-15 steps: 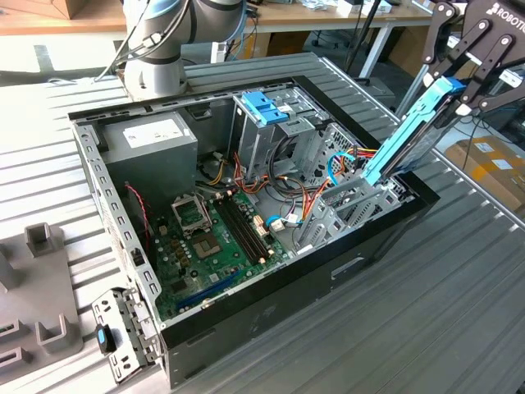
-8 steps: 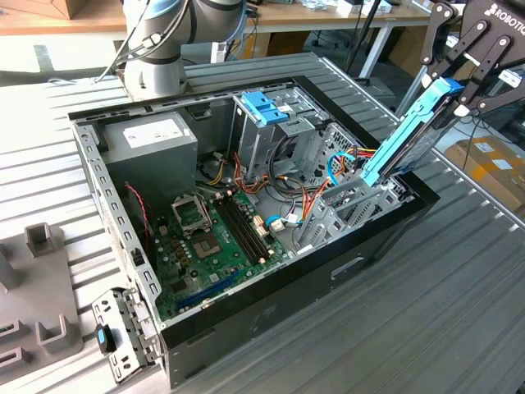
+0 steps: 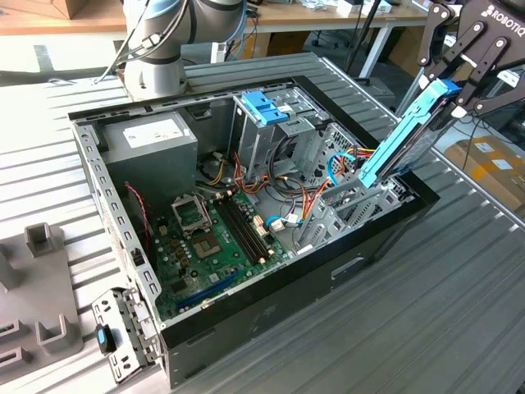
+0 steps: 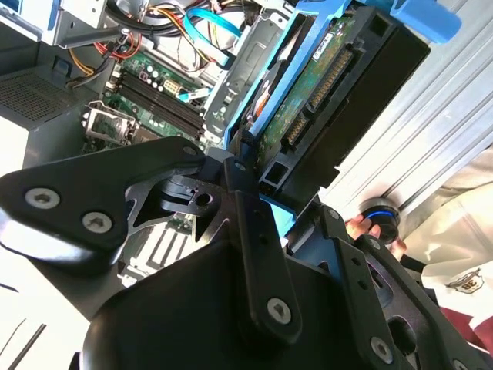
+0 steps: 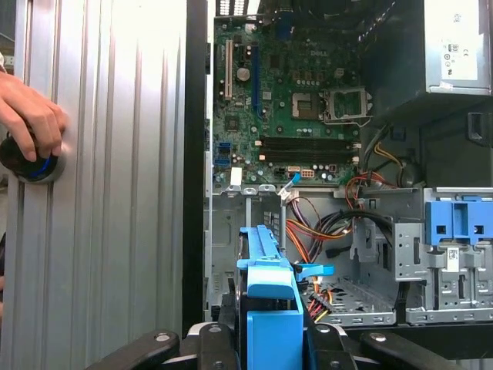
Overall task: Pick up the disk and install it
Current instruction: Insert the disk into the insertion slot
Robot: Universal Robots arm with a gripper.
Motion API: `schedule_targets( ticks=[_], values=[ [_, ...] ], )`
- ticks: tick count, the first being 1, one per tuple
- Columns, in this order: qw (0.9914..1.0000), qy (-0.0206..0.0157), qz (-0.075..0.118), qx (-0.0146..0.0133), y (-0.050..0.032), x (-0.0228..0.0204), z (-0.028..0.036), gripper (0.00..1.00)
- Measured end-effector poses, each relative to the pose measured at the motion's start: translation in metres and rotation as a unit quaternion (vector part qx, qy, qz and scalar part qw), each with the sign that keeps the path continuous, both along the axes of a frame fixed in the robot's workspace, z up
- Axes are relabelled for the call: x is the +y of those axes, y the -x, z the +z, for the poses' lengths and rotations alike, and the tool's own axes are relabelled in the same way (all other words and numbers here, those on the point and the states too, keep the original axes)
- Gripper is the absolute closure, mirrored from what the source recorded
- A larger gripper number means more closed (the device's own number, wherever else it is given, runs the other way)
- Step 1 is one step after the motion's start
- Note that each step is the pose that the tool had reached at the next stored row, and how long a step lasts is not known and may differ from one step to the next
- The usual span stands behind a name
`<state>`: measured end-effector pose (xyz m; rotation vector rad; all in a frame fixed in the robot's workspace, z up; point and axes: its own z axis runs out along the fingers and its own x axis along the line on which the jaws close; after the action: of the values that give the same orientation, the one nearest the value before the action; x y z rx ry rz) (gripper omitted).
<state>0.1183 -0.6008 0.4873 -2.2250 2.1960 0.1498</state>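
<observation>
Here: ribbed metal table (image 3: 426, 312) under open computer case (image 3: 271, 324). Inside, grey power supply (image 3: 152, 144) and green motherboard (image 3: 209, 238). At case edge on exterior view's right, steeply tilted disk (image 3: 406, 135), lower end at drive cage (image 3: 344, 205), upper end pinched between jaws of gripper (image 3: 449, 94). On table, hand (image 5: 31, 116) over dark knob (image 5: 31, 166).

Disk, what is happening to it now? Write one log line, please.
gripper: shut on disk | disk: tilted, lower end at drive bay of computer case | install: not finished
</observation>
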Motion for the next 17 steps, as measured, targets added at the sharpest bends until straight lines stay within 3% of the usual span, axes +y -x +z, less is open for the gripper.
schedule_targets(
  ticks=[17],
  values=[
    [1.00000,0.0000,0.000,0.0000,0.0075,0.0000,-0.0037,0.63]
  ],
)
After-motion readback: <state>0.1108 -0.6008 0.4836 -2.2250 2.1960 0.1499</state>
